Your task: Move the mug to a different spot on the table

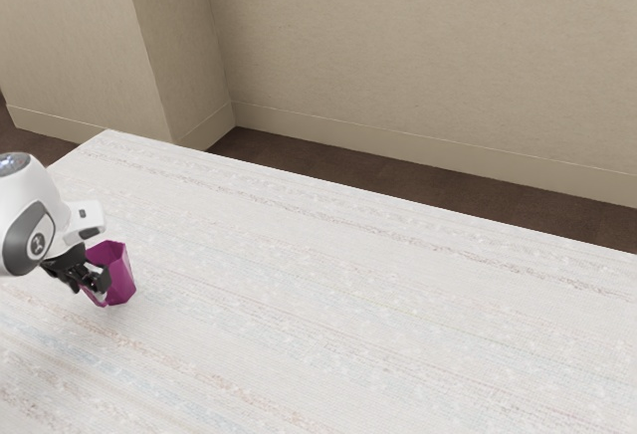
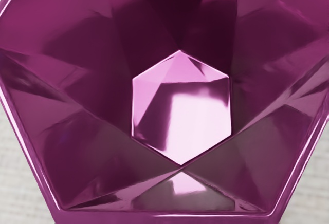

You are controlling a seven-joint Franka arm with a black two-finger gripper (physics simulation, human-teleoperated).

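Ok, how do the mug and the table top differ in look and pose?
Colour: the mug is deep magenta, the table pale whitish wood. Finish: the mug is glossy and faceted, the table matt with fine grain. Pose: the mug is tilted, gripped by the hand; the table lies flat. Nothing plainly shared.

Exterior view: raised side camera, looking down across table (image 1: pixel 348 285), distant | Wrist view: peering straight into mug (image 2: pixel 180 116), very close | Shared: mug (image 1: pixel 117 277) and table.
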